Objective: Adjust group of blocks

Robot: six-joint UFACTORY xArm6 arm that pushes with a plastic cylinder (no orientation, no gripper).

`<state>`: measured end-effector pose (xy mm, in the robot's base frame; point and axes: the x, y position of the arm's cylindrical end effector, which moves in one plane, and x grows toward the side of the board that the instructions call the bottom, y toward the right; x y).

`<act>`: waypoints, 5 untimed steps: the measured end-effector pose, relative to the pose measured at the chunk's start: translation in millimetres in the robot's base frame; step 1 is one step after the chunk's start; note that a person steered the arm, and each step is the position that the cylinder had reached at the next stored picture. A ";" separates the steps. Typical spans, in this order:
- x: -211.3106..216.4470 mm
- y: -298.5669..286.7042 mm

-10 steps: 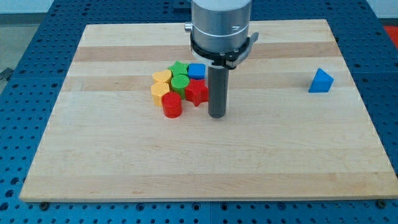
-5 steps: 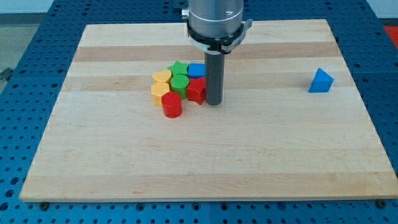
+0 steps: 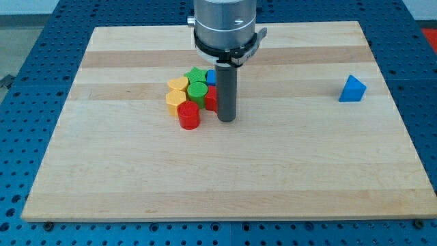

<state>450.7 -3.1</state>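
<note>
blue triangle block [image 3: 352, 89] alone, board [image 3: 225, 178] right.

This looks like a robotics lab or test bench. A pale wooden board [image 3: 225, 178] lies flat on a blue metal table [image 3: 20, 205] drilled with a regular grid of holes, the kind of mounting plate found in labs, showing past every edge of the board. Over the board's top edge hangs a grey machine arm [image 3: 225, 24] ending in a dark rod. Small bright plastic blocks [image 3: 191, 96] sit on the board like test pieces. At the top left corner there is pale floor [image 3: 20, 34].
</note>
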 end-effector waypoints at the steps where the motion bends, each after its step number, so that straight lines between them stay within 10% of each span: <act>1: -3.2 0.0; 5: -10.5 0.7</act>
